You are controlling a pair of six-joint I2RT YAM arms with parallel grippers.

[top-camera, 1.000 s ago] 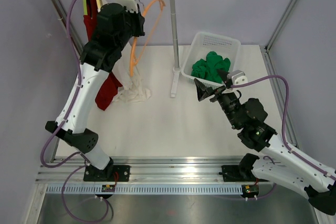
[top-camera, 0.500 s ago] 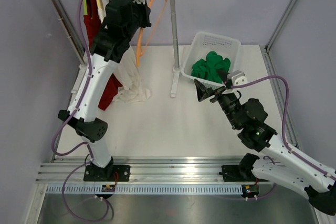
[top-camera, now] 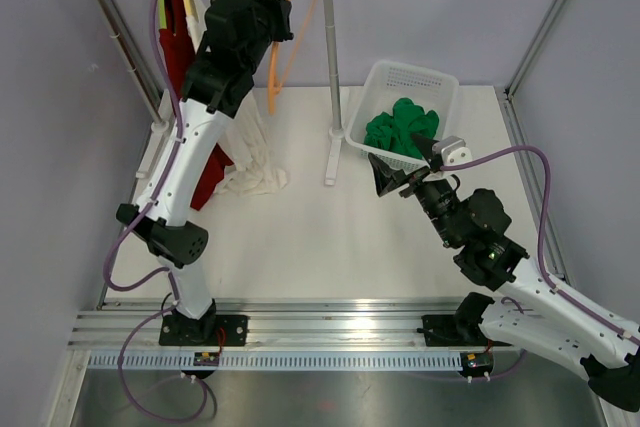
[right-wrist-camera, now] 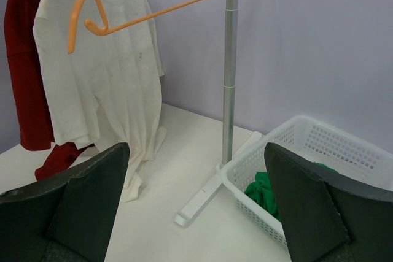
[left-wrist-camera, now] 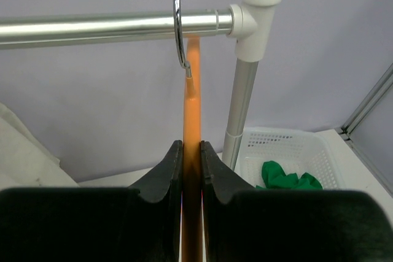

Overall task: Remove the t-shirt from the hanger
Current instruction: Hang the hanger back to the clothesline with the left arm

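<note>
Fingers of my left gripper (left-wrist-camera: 191, 145) are pinched narrow on the orange hanger (left-wrist-camera: 192, 108), clamping its thin plastic edge-on, high up by the clothes rail (left-wrist-camera: 92, 27). The hanger's metal hook (left-wrist-camera: 178, 29) crosses the rail just beside the white joint that caps the upright post (left-wrist-camera: 242, 96); whether the hook bears on the rail I cannot tell. The white t-shirt (right-wrist-camera: 116, 72) hangs below the rail on the left. The hanger is empty, and the long orange bar runs out clear of the cloth toward the post. The shirt's hem is bunched on the bench (top-camera: 330, 237) near the foot of the stand. A red shirt (right-wrist-camera: 27, 90) hangs just behind it, further left. My right gripper (top-camera: 385, 175) stands wide and holds nothing. It hovers above the bench, near the white basket (right-wrist-camera: 344, 145) on the right side and well apart from the rack. A green cloth (right-wrist-camera: 261, 191) lies crumpled inside that basket.
</note>
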